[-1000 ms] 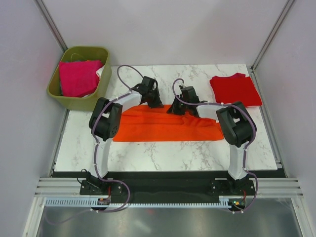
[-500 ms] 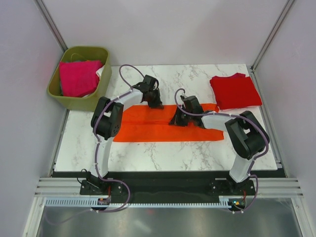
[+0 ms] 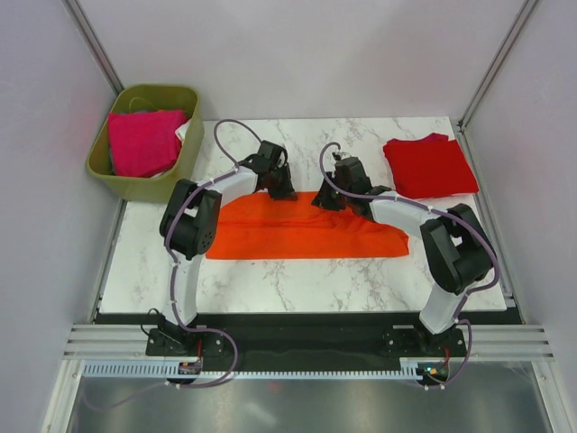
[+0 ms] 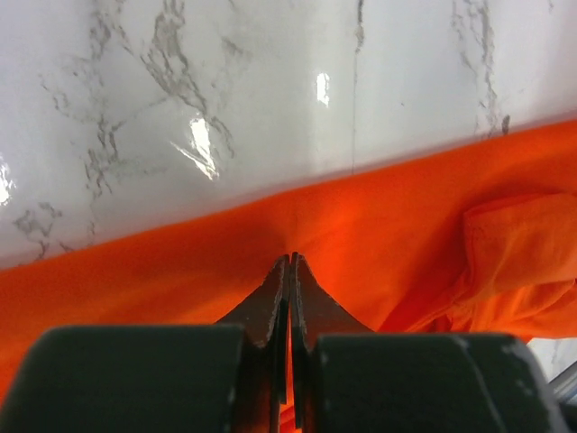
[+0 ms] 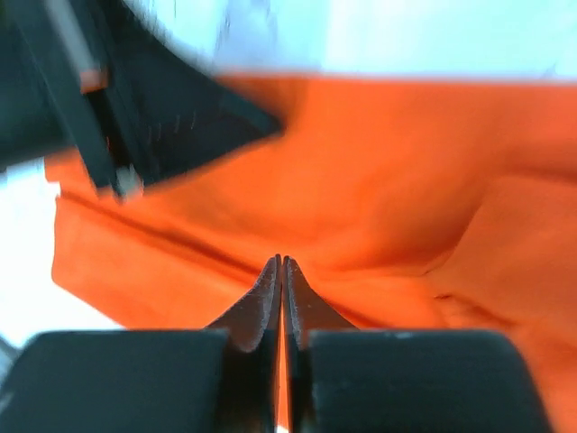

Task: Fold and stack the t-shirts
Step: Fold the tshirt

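**Two closed grippers are over the orange t-shirt (image 3: 306,233) near its far edge**

The orange t-shirt lies as a long, low band with a straight near edge. Its far edge rises to a soft peak around the middle. In the left wrist view a sleeve shows as a folded flap on the right side of the shirt.

The left gripper (image 3: 281,188) sits on the shirt's far edge, just left of the peak. Its fingers are pressed together, with the orange cloth lying smooth beneath their tips. The right gripper (image 3: 330,200) hovers above the shirt, just right of the peak and near the left one. Its jaws are also closed tight, and a thin line of orange shows between them in the blurred right wrist view.

The red t-shirt (image 3: 431,167) lies folded in a rough square beyond the orange shirt's right end. It is apart from the orange shirt and does not touch it.

The magenta t-shirt (image 3: 142,141) is well beyond the orange shirt's left end, folded inside the olive-green bin (image 3: 115,184).

The marble table (image 3: 270,281) shows bare along the whole near side of the orange shirt.
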You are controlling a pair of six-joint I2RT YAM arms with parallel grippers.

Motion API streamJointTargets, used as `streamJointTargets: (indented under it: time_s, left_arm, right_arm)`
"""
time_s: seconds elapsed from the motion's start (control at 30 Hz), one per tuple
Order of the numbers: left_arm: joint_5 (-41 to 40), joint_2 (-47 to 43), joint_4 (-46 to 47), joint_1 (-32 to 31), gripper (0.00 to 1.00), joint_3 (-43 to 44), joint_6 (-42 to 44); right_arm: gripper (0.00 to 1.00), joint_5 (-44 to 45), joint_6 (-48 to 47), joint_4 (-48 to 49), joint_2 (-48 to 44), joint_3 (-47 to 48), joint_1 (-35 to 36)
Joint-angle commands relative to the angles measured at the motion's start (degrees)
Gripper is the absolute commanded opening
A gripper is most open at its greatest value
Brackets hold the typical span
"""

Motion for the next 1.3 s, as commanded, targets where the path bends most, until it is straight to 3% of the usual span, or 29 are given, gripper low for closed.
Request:
streamJointTargets:
  time_s: [0.0,0.1,0.27,0.4,0.6,0.83,0.97,1.27]
  left_arm:
    - [-1.79,-7.36,6.56,-1.9,0.02,-2.62,3.87]
    - [-4.0,-10.26,9.81,-3.4,0.05,-4.82,5.27]
    - [-4.09,-11.24,14.13,-6.56,0.1,-6.5,4.93]
    - [-1.63,-6.33,12.56,-8.58,0.1,-1.24,2.47]
    - [0.56,2.55,6.31,-9.47,0.09,8.16,-1.31]
    - [-0.66,9.06,-0.09,-9.38,0.08,14.94,-4.04]
    - [-0.05,11.0,-1.25,-9.38,0.07,17.49,-4.91]
    - [-2.16,11.88,-2.92,-8.94,0.05,18.55,-5.71]
  right_arm:
    - [0.21,8.52,-4.67,-4.56,-2.78,3.46,-2.01]
    - [0.39,13.26,-6.34,-5.0,-6.03,1.44,-4.11]
    - [0.4,11.53,-6.96,-4.91,-5.61,0.2,-9.64]
    - [0.4,10.72,-7.84,-4.91,-2.88,0.82,-12.03]
    - [0.61,13.28,-10.99,-6.84,-2.71,1.6,-12.64]
    - [0.58,6.86,-11.44,-12.72,1.69,4.07,-12.56]
    - [0.53,3.97,-11.27,-13.09,0.73,0.74,-12.56]
    - [0.49,-0.34,-10.39,-11.15,-18.06,-12.09,-12.91]
